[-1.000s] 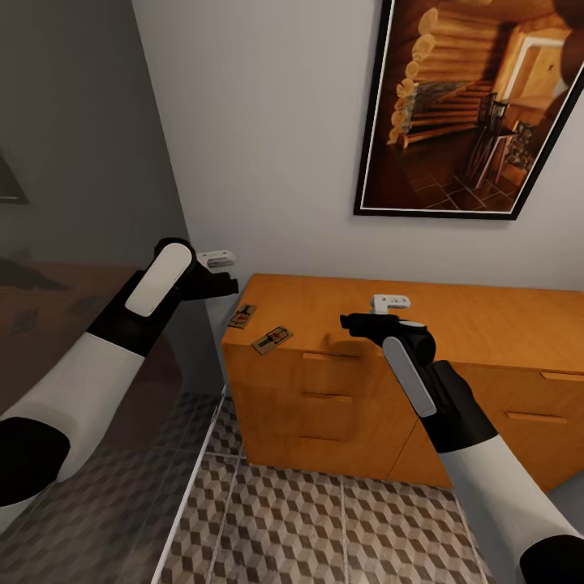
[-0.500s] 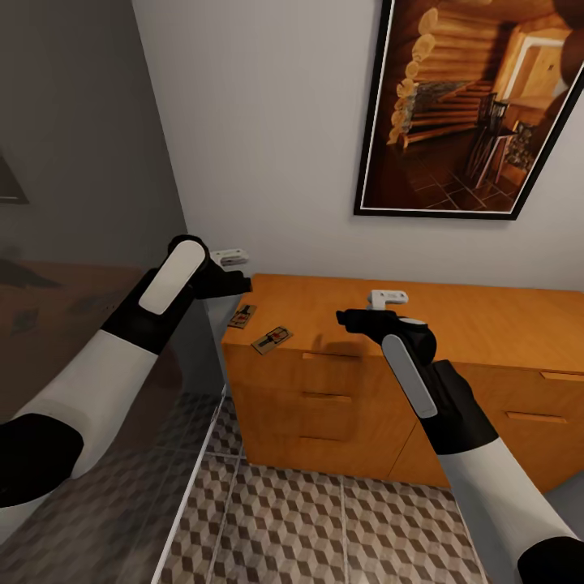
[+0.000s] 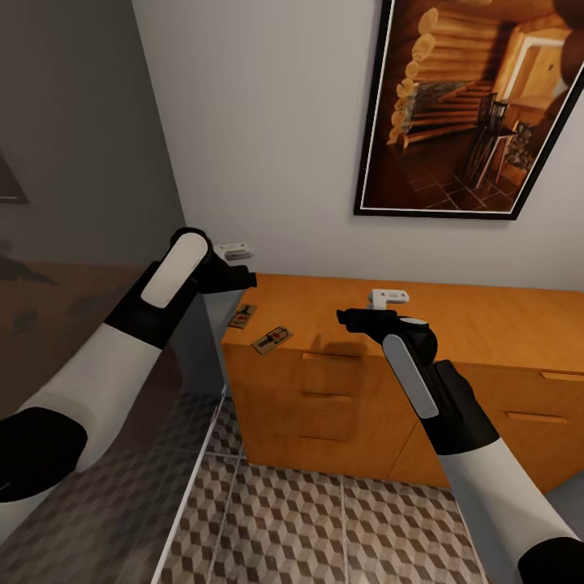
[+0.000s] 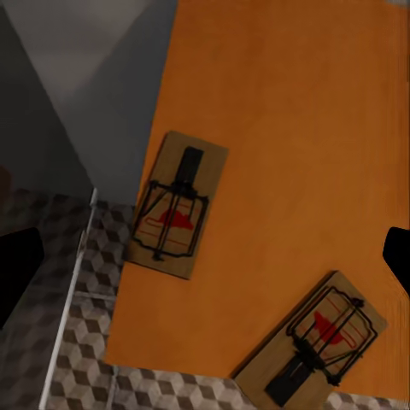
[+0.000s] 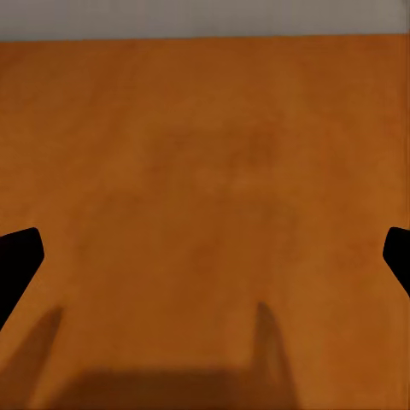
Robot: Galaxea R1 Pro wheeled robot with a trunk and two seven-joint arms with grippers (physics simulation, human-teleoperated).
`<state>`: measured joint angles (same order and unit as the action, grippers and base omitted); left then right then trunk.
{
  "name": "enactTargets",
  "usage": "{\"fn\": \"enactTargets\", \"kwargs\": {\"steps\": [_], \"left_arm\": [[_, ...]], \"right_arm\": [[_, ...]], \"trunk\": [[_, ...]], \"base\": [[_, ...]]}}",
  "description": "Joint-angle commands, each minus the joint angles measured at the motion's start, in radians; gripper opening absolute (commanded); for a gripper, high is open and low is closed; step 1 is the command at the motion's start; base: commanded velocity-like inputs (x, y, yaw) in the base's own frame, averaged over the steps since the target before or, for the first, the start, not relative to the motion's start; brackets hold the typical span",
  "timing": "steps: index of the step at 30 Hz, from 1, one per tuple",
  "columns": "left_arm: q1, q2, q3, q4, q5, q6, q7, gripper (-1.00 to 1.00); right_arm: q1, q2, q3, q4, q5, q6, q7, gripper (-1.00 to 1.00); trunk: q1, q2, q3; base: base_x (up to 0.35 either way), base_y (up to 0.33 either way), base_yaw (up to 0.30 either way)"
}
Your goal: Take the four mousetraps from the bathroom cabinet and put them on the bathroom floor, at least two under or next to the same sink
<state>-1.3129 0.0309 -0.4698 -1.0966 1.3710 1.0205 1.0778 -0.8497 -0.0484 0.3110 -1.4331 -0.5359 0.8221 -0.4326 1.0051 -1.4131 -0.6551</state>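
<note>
Mousetraps, two, lie on cabinet

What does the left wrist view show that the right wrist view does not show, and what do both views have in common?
The left wrist view alone shows two mousetraps, one near the cabinet's end and one at its front edge, plus the cube-patterned bathroom floor below. The right wrist view alone shows a grey wall strip behind the top and finger shadows on the wood. Both share the orange-brown cabinet top and dark fingertips spread wide at the picture's sides.
</note>
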Motion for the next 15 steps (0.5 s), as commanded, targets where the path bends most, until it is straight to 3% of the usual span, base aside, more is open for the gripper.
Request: {"fn": "enactTargets", "kwargs": {"steps": [1, 9, 15], "left_arm": [[-0.002, 0.000, -0.003, -0.001, 0.013, 0.002, 0.010, 1.00], [-0.004, -0.010, -0.015, 0.000, 0.046, 0.003, 0.010, 1.00], [-0.003, -0.012, -0.058, -0.001, 0.054, 0.003, 0.010, 1.00]], "right_arm": [[-0.001, -0.001, 0.002, -0.001, -0.010, 0.002, -0.011, 1.00], [0.000, -0.001, 0.002, -0.001, -0.010, 0.002, -0.011, 1.00], [0.000, -0.001, 0.002, -0.001, -0.010, 0.002, -0.011, 1.00]], "trunk": [[0.000, -0.001, -0.001], [0.000, -0.001, -0.001], [0.000, -0.001, -0.001]], "base": [[0.000, 0.000, 0.000], [0.000, 0.000, 0.000], [0.000, 0.000, 0.000]]}}
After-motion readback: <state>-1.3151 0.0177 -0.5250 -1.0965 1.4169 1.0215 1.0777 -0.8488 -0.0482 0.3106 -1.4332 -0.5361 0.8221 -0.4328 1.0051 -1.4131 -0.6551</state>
